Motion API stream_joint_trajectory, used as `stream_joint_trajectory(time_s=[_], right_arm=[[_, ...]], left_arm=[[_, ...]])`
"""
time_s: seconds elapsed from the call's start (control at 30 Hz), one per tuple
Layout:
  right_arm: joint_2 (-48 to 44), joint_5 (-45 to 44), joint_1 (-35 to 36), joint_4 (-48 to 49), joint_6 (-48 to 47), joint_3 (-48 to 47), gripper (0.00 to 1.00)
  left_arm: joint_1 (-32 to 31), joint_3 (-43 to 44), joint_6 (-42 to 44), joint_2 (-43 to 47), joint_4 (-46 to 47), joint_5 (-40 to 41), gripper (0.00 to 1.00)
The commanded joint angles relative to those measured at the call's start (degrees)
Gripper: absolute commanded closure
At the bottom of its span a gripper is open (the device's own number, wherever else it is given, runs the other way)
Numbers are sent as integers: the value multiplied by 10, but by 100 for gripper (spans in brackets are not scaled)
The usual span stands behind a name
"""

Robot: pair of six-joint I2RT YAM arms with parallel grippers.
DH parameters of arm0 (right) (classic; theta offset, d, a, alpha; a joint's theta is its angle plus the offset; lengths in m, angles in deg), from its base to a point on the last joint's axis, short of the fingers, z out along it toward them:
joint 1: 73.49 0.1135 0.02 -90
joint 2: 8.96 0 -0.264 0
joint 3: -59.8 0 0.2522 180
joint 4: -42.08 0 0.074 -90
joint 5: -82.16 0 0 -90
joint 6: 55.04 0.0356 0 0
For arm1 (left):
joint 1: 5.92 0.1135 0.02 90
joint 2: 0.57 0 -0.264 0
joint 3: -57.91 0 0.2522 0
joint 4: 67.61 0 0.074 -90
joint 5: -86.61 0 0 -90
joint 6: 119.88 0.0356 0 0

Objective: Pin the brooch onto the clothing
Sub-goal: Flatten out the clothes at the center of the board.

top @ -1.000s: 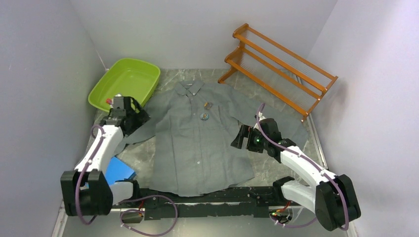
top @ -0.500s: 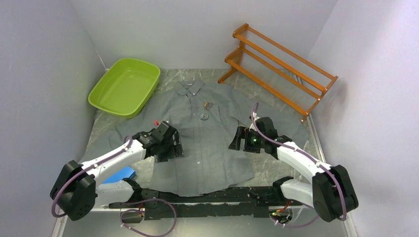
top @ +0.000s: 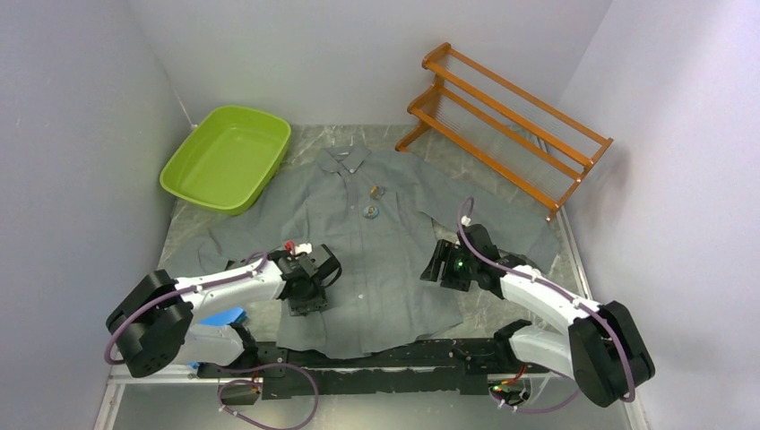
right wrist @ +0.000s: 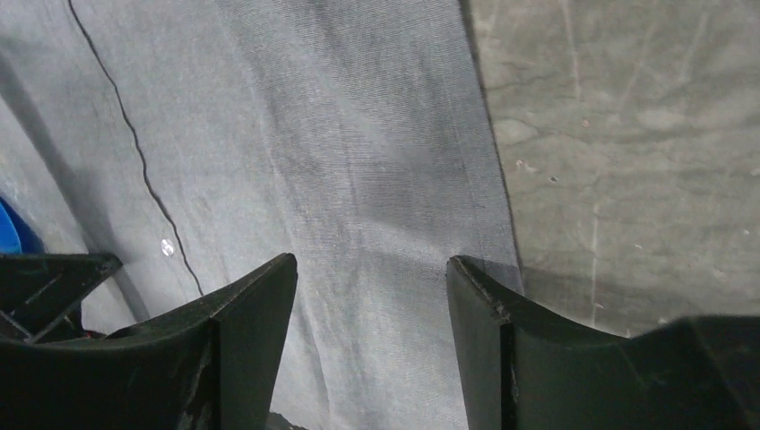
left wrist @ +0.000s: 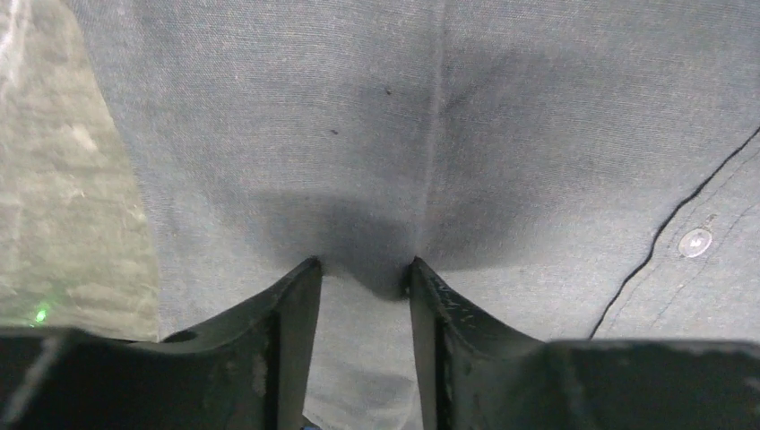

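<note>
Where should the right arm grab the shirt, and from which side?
Take the shirt by its side edge, coming in from the bare table on the robot's right. The cloth lies flat, so only an edge gives the fingers something to pinch, and that edge runs right beside one finger of the right gripper. Probably one finger under, one on top.

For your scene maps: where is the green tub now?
Top view: the green tub sits back left on the table, next to the shirt, left of its collar.
</note>
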Motion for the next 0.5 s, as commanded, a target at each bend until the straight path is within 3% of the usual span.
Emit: stream_joint_trajectory(time_s=[0.0,0.13,0.33,0.43,0.47], right_arm=[[-16,-54,0,-67,59,26,36],[-37,-40,-4,-87,97,41,40],[-89,-73,-19,-137,125,53,39],[-119,-91,-24,-147,116,50,39],[-125,-93,-24,-148,108,46,39]], left_arm=[[-29,-44,-67,-20,13,-35,58],[-51,-69,-99,5,8,-53,65],[-83,-82,-122,39,-13,-72,65],[-96,-79,-133,52,-52,-68,58],[-97,-78,-134,60,-62,-65,48]])
